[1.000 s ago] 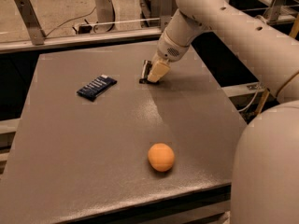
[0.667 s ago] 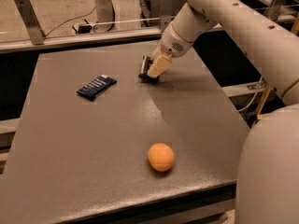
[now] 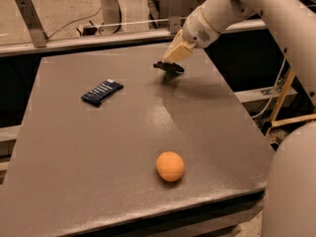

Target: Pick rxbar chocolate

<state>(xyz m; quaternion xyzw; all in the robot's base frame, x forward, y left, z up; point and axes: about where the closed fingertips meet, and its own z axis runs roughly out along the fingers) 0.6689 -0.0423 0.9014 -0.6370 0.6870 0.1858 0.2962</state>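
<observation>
The rxbar chocolate (image 3: 169, 67) is a small flat dark bar held at the tips of my gripper (image 3: 171, 61), near the far middle-right of the grey table (image 3: 98, 147). The tan fingers (image 3: 178, 51) are shut on it. The bar hangs a little above the table top, with its shadow on the surface just below. The white arm reaches in from the upper right.
A longer dark blue bar with white text (image 3: 102, 92) lies on the left part of the table. An orange (image 3: 170, 166) sits near the front edge. A metal rail (image 3: 98, 39) runs along the table's far edge. The robot's white body (image 3: 291, 181) fills the right side.
The gripper has risen from the table and shifted slightly, taking the dark bar up with it. The blue bar and the orange have not moved.
</observation>
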